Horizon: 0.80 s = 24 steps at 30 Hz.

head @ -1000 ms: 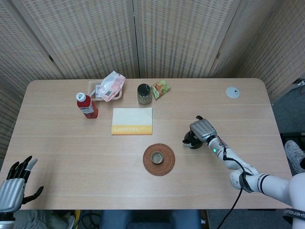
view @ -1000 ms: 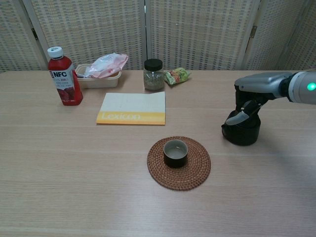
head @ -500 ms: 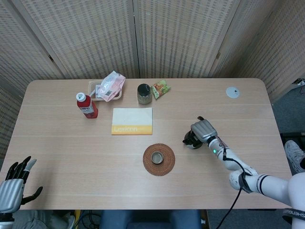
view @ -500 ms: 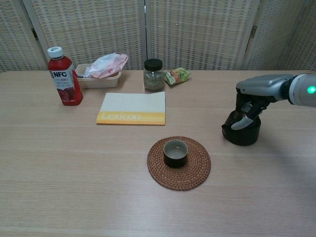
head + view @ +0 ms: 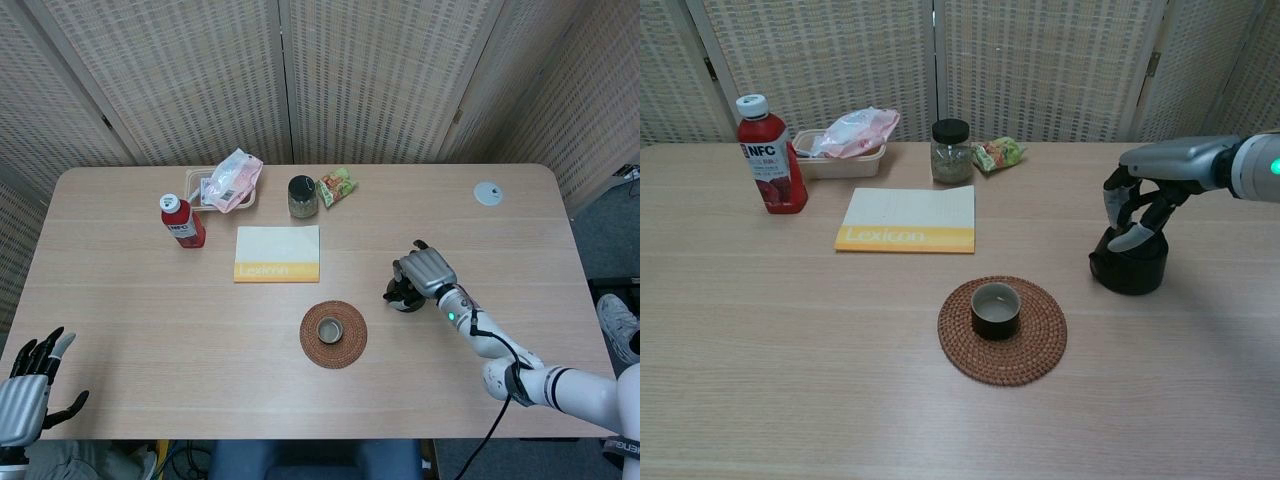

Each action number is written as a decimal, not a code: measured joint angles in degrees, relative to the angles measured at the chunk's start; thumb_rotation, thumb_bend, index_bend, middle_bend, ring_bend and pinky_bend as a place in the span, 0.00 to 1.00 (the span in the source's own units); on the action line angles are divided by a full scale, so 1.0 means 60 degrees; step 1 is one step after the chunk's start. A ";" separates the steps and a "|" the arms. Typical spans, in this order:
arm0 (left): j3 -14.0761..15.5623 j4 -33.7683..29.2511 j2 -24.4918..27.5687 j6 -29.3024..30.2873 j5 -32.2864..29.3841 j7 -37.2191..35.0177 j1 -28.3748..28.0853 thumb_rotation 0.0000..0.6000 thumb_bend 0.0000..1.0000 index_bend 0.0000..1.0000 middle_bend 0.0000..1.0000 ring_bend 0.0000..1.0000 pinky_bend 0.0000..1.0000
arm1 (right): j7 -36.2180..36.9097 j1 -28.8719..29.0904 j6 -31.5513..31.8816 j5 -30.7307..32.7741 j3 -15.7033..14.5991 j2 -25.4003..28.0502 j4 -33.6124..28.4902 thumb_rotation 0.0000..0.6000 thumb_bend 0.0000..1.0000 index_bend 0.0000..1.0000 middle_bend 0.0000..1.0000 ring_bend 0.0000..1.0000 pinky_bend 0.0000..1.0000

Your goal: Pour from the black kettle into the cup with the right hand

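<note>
Before me a pale wooden table [image 5: 120, 300] stands against woven folding screens [image 5: 200, 70], grey floor [image 5: 600, 215] at one side.

matt wooden table [image 5: 790, 340], woven coaster [image 5: 1030, 355], glossy black kettle [image 5: 1130, 272].

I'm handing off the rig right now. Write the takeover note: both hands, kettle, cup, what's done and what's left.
Right hand: over the black kettle, fingers draped onto its top; a firm grip is not evident.
Left hand: open, idle at the table's near left edge.
Kettle stands upright on the table, to the right of the cup.
Cup sits upright on the round woven coaster.
Done: right hand reached the kettle.
Left: finish releasing the kettle, draw the right hand away.
</note>
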 measured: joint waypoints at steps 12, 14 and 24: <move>-0.0063 0.0004 0.0088 0.0132 0.0040 -0.0056 0.0004 1.00 0.25 0.09 0.03 0.11 0.01 | -0.0083 -0.0260 0.1122 -0.0260 0.0243 0.0597 -0.1019 0.96 0.03 0.14 0.17 0.10 0.06; -0.0091 0.0006 0.0111 0.0162 0.0052 -0.0069 -0.0007 1.00 0.25 0.09 0.03 0.11 0.01 | -0.0148 -0.0422 0.1540 -0.0362 0.0249 0.0768 -0.1294 1.00 0.07 0.14 0.19 0.10 0.06; -0.0158 -0.0052 0.0185 0.0123 0.0128 -0.0076 -0.0135 1.00 0.25 0.09 0.03 0.11 0.01 | -0.0507 -0.1829 0.4134 -0.1253 -0.0031 0.1568 -0.2656 1.00 0.22 0.14 0.24 0.10 0.06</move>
